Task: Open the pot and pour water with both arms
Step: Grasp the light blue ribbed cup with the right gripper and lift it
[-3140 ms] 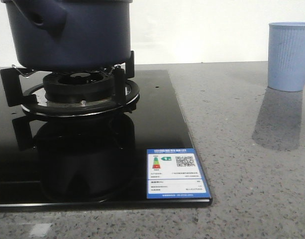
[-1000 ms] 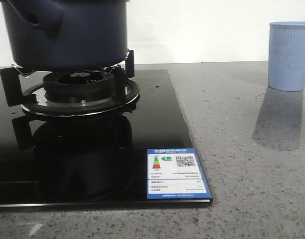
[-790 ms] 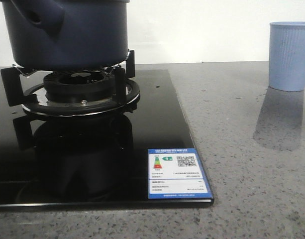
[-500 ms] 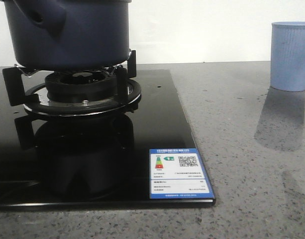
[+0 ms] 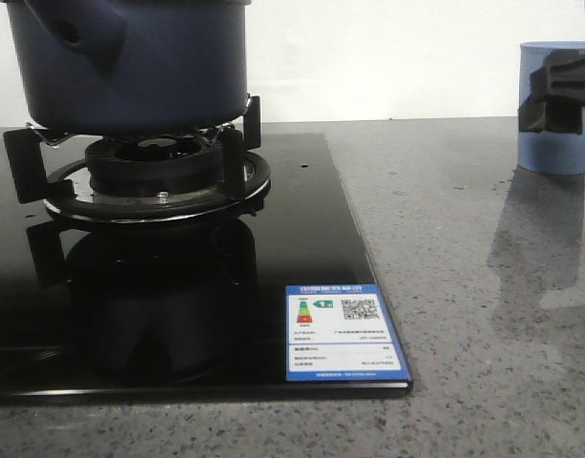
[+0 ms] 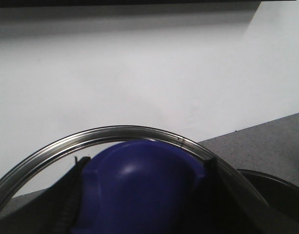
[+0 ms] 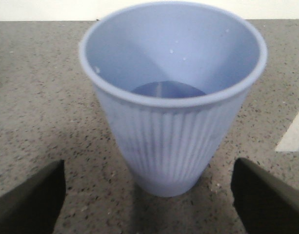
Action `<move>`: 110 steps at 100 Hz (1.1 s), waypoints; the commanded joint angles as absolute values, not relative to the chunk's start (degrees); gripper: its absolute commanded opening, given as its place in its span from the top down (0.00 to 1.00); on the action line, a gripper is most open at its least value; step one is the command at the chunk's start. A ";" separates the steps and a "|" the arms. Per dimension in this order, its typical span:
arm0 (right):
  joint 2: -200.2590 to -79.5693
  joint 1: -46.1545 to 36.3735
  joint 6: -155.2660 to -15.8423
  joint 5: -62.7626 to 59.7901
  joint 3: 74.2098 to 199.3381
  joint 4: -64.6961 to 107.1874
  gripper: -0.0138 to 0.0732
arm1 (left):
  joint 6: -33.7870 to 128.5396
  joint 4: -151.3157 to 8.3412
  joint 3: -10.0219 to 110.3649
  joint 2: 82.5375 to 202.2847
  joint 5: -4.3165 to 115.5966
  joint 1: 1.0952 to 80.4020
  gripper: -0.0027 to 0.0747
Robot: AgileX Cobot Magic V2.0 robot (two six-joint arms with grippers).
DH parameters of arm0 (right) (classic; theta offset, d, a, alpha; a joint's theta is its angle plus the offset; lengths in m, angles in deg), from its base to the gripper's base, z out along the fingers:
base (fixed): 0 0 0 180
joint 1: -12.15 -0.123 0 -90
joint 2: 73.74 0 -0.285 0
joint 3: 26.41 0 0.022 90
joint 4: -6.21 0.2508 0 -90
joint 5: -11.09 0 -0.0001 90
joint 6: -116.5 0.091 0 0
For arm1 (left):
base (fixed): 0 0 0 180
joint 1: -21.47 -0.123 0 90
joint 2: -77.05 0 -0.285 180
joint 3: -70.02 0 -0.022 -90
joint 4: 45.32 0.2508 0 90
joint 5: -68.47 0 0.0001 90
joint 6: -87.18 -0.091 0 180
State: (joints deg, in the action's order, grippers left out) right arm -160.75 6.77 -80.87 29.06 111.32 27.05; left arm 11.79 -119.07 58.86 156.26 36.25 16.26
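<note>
The dark navy pot point(image 5: 130, 62) sits on the gas burner point(image 5: 154, 176) at the far left; its top is cut off by the frame. In the left wrist view my left gripper point(image 6: 139, 195) is shut on a rounded blue knob point(image 6: 139, 175) of a glass lid with a steel rim point(image 6: 125, 131). The pale blue ribbed cup point(image 7: 171, 92) stands upright on the counter just beyond my right gripper point(image 7: 148, 204), which is open with its fingers point(image 7: 29, 200) wider than the cup. In the front view that gripper point(image 5: 559, 91) is a black shape in front of the cup point(image 5: 545, 153).
A black glass hob point(image 5: 302, 239) with a blue energy label point(image 5: 344, 332) covers the left half of the grey speckled counter point(image 5: 464, 286). A white wall runs behind. A dark rounded edge point(image 6: 271, 187) shows beside the lid.
My right gripper has come into the front view at the right edge, in front of the cup. The pot stays on the burner.
</note>
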 commanded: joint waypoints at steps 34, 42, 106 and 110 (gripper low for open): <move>-168.12 6.85 -81.69 43.46 115.41 26.40 0.15 | 12.36 -122.60 60.74 154.17 36.94 16.01 0.56; -169.40 6.85 -81.69 44.18 116.54 26.75 0.15 | 12.36 -122.60 60.74 154.17 36.94 16.01 0.56; -168.56 6.85 -81.69 44.09 117.32 27.74 0.39 | 12.36 -123.47 60.74 154.17 37.05 16.01 0.56; -167.78 6.85 -81.69 44.09 117.32 27.63 0.39 | 12.36 -123.47 60.74 154.17 37.05 16.01 0.56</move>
State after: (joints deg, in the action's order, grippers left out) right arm -171.69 6.77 -81.04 39.01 115.61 28.32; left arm 11.89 -119.41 58.86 156.26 35.97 16.26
